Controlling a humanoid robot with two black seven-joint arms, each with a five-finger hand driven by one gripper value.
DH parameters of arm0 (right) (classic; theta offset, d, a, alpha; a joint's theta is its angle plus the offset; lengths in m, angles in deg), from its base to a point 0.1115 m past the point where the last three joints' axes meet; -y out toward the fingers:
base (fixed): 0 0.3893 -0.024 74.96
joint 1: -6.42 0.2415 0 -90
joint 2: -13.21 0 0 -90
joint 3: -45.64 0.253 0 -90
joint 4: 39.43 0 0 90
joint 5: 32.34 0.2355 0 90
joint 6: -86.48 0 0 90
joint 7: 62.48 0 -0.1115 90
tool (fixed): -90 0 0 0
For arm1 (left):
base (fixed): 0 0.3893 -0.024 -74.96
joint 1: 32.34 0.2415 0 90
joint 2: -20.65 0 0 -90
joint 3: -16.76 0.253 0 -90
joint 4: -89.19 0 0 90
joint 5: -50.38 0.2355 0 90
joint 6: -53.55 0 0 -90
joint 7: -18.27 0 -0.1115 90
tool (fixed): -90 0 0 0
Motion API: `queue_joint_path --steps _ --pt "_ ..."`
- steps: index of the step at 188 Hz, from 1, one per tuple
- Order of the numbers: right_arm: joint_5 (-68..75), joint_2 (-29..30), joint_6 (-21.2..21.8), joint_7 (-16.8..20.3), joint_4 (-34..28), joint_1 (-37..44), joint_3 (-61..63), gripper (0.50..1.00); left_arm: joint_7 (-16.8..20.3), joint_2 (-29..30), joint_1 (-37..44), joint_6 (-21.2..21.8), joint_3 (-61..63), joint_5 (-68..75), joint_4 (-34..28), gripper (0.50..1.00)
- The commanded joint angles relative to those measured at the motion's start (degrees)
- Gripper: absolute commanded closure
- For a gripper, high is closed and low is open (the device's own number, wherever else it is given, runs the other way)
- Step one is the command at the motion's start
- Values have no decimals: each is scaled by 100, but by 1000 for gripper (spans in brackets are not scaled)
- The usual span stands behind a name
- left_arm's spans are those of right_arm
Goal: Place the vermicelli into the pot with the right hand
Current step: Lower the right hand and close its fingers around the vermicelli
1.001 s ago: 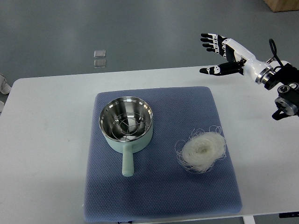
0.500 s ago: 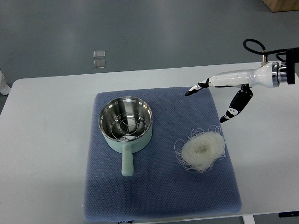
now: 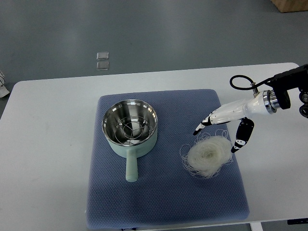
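Note:
A pale nest of vermicelli point(image 3: 208, 155) lies on the blue mat point(image 3: 163, 197), right of the pot. The mint-green pot point(image 3: 130, 127) has a steel inside, a wire rack in it, and its handle pointing toward me. My right hand point(image 3: 219, 134) comes in from the right edge and hovers just above the vermicelli's far side. Its fingers point(image 3: 202, 126) are spread to the left and its thumb point(image 3: 239, 139) hangs at the right of the nest. It holds nothing. The left arm is not in view.
The mat lies on a white table point(image 3: 48, 144). Two small clear squares point(image 3: 102, 60) lie on the grey floor beyond the table's far edge. A black cable loops at the right wrist point(image 3: 240, 82).
The right hand has come down and toward me, from beyond the table's far right edge to just over the vermicelli, turning its spread fingers downward. Pot and vermicelli have not moved.

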Motion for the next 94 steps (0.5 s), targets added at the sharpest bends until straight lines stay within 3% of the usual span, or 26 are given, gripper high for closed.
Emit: queue_joint_path --steps 1,94 --pt "-13 90 -56 47 0 -172 -22 579 0 0 0 0 0 1 0 500" --pt "-171 407 -355 285 264 -453 -31 583 0 0 -9 0 0 1 0 500"
